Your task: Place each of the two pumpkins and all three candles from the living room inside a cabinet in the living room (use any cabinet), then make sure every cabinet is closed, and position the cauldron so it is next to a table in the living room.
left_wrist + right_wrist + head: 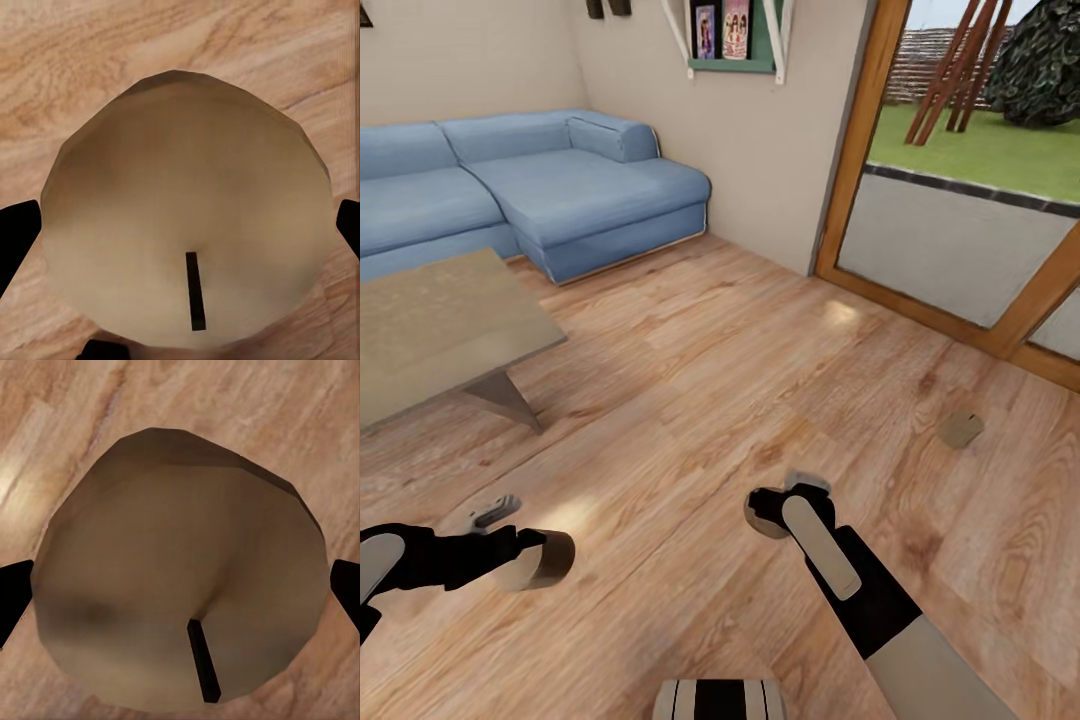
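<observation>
— Biggest first? Blue sofa (530,190) against the wall, grey table (440,330) just before it.
— Grippers? Left gripper (180,225) clamping 1 candle (184,202); right gripper (180,592) clamping another candle (180,562).
— Smallest? 3rd candle (961,429) lying on floor (690,380) near glass door (960,230).

Blue L-shaped sofa (540,190), wall shelf (732,40), glass garden door (970,180), plank floor (700,400)

Both arms reached out low over the floor. The left gripper (550,557) pointed across toward the right with its dark fingers (16,236) clamped on a candle (187,217). The right gripper (765,510) angled forward and down, its fingers (11,598) closed on another candle (180,577).
</observation>
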Robot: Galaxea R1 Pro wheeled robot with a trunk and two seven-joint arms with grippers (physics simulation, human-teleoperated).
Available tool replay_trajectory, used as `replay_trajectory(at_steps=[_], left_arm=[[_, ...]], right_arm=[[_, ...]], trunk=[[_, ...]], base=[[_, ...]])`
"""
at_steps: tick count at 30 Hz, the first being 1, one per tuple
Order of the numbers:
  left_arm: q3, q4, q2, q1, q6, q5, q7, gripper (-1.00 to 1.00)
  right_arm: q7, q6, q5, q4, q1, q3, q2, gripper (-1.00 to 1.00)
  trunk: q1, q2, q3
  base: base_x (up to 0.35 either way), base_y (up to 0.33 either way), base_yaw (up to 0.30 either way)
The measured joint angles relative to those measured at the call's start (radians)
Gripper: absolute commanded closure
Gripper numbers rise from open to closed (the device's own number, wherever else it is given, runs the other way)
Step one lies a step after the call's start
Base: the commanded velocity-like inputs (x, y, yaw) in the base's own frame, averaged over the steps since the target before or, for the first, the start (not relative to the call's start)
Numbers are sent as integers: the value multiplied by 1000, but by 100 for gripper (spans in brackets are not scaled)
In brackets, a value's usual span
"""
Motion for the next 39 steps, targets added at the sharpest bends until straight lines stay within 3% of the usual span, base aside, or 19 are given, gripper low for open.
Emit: replay_trajectory(at_steps=[12, 39], left_arm=[[0, 0, 0, 1, 1, -1, 0, 100], [2, 0, 0, 1, 2, -1, -2, 100]], right_arm=[[0, 0, 0, 1, 0, 1, 0, 100], [0, 0, -2, 11, 0, 1, 12, 100]], trunk=[[-5, 3, 46], [-5, 3, 46]], base=[[0, 0, 263], [0, 0, 292]])
